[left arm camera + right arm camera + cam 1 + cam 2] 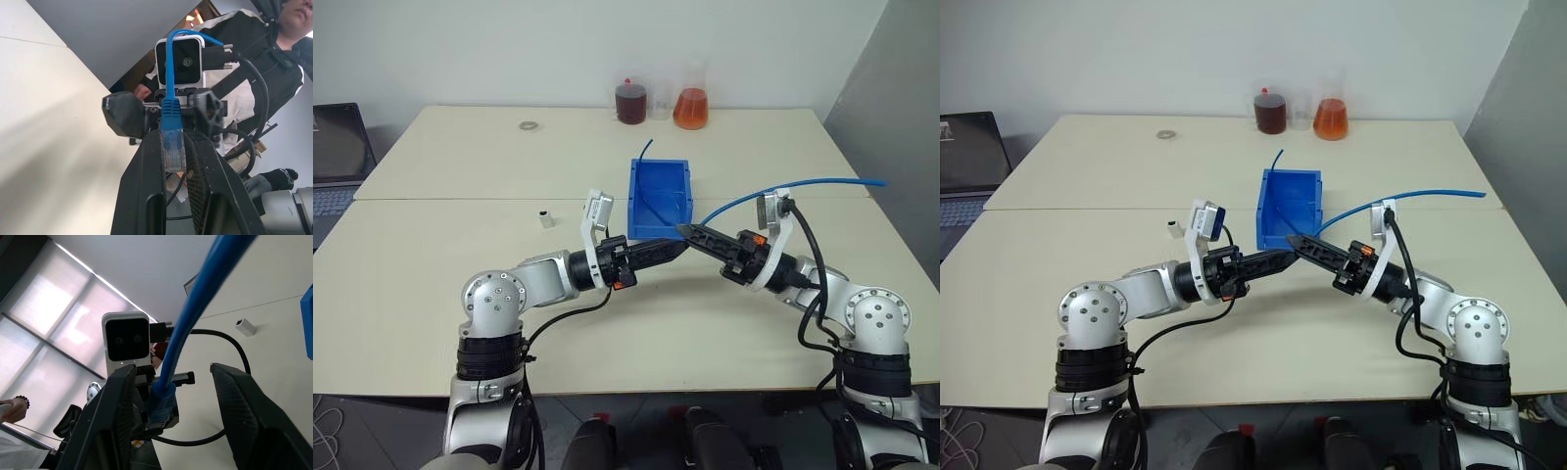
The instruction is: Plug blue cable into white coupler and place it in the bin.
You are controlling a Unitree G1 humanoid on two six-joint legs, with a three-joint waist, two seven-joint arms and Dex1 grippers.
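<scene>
Two pale tables [440, 235] pushed together fill the room's foreground, and both arms meet above the near one, just in front of the bin [659, 199].

Left gripper [677, 246] is clamped on the plug [172, 147] of the cable [803, 184], as its wrist view shows, with the plug lying along the fingers [142, 196]. Right gripper [683, 230] points at it from the other side, tips almost touching; its fingers [244, 416] stand apart with the cable running loose between them, gripping nothing firmly that I can tell. From there the cable arcs away over the right forearm toward the table's right edge.

Coupler [545, 217] sits on the table to the left, well apart from both hands and nearer the left arm. Judging by this, the plug must travel leftward to it, or a hand must fetch it.

Count: one cable, one coupler, one bin, a short wire [646, 149] poking from the bin's back, three jars [658, 103] at the far edge, one washer [528, 125].
</scene>
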